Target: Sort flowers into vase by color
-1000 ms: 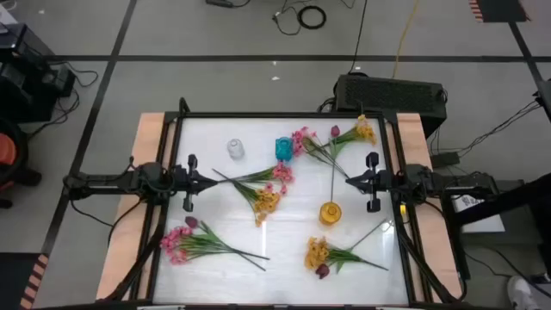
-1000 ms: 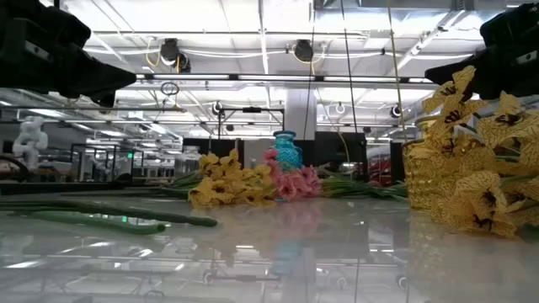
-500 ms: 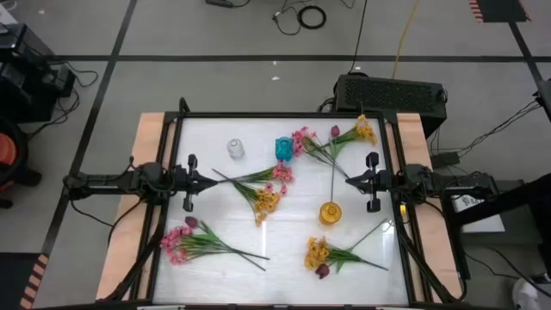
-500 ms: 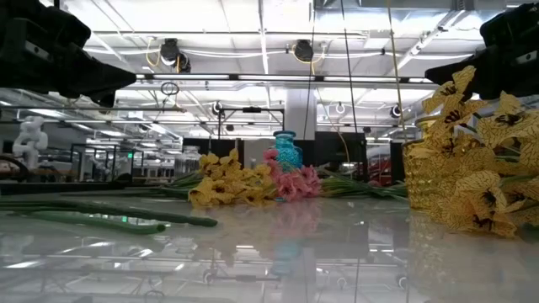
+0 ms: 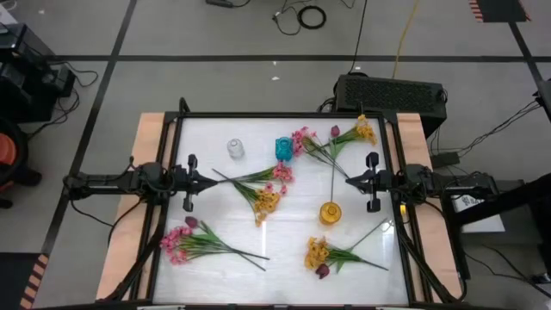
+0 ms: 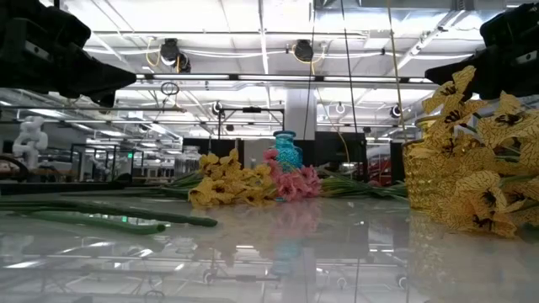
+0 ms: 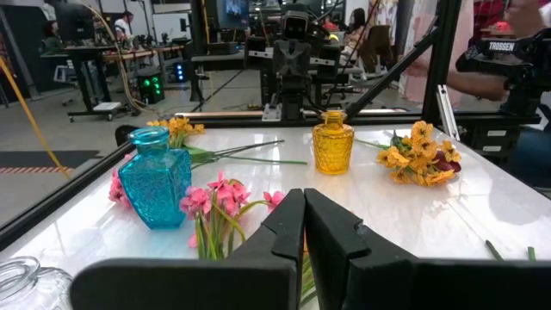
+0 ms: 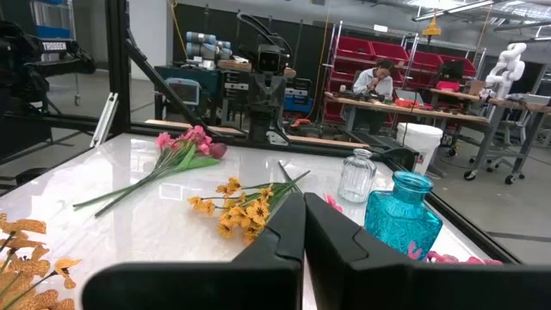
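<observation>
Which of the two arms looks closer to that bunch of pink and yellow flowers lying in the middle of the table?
The left one, probably. Its shut claw sits right at the stem ends of the mixed pink and yellow flower spray in the table's middle. The right claw, also shut, waits at the far side, beyond the round yellow glass vase.

The big white table top [image 5: 284, 258] is smooth and very shiny, and things mirror in it. Its sides [image 5: 120, 250] look like pale bare wood, with a black metal frame [image 5: 258, 114] around the top. The small blue vase [image 7: 155, 188] looks like see-through glass with a bumpy pattern. The round yellow vase [image 7: 332, 148] is the same kind of patterned glass. The little clear jar [image 8: 356, 176] is ribbed glass. The pink and yellow flowers [image 5: 265, 191] look like soft cloth on thin plastic stems. The left gripper [image 7: 303, 226] has dull, matt black fingers [image 7: 340, 228].
</observation>
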